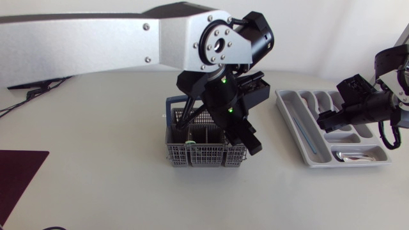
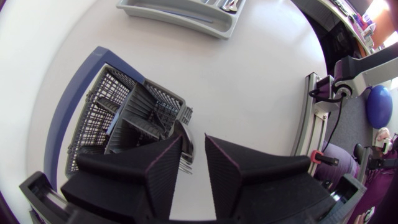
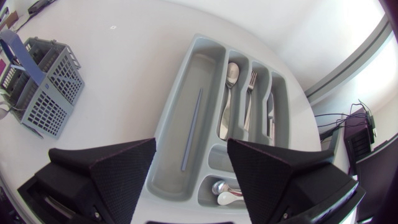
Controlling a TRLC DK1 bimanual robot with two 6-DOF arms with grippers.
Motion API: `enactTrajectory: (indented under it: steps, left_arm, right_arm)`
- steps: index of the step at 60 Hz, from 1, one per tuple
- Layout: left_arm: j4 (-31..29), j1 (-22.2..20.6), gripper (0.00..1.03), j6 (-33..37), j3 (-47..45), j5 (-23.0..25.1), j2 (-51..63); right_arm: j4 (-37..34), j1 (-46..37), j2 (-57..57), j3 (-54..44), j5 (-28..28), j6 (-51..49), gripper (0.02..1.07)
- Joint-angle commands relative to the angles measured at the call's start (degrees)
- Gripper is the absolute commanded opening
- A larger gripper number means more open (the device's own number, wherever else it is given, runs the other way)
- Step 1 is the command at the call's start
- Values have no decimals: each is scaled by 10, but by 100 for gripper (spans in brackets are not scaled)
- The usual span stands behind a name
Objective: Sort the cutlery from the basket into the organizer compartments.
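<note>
My left hand [image 2: 194,142] hangs over the basket [image 1: 192,155] mid-surface, fingers slightly apart. My right hand [image 3: 189,168], spread wide, hovers above the organizer [image 3: 202,68] near the surface's right edge, with cutlery [image 3: 231,74] inside.

Robotics laboratory bench. The silver-grey, black-jointed left robot arm [image 1: 96,38] and the right robot arm [image 1: 367,105] hang over a white table [image 1: 96,160] bearing a grey plastic lattice basket [image 1: 204,156] and a grey moulded organizer tray [image 1: 289,108].

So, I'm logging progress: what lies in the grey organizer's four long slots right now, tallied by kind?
Thin blue-grey stick: 1
Silver metal spoon: 1
Silver metal fork: 1
Silver metal knife: 1
Total in the long slots of the grey plastic organizer: 4
</note>
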Motion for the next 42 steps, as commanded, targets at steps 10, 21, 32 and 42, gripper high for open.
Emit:
enactTrajectory:
  steps: [10,21,32,42]
  left_arm:
    - [-15,9,4,-26,12,7,29]
    - [-18,18,4,-27,20,10,23]
    - [-29,29,4,-28,36,39,13]
    - [-49,48,4,-28,65,78,5]
  right_arm:
    - [-5,5,-9,-17,1,-11,85]
    - [-5,10,-9,-22,4,-12,85]
    - [-5,12,-9,-23,6,-12,85]
    - [-4,15,-10,-25,9,-12,85]
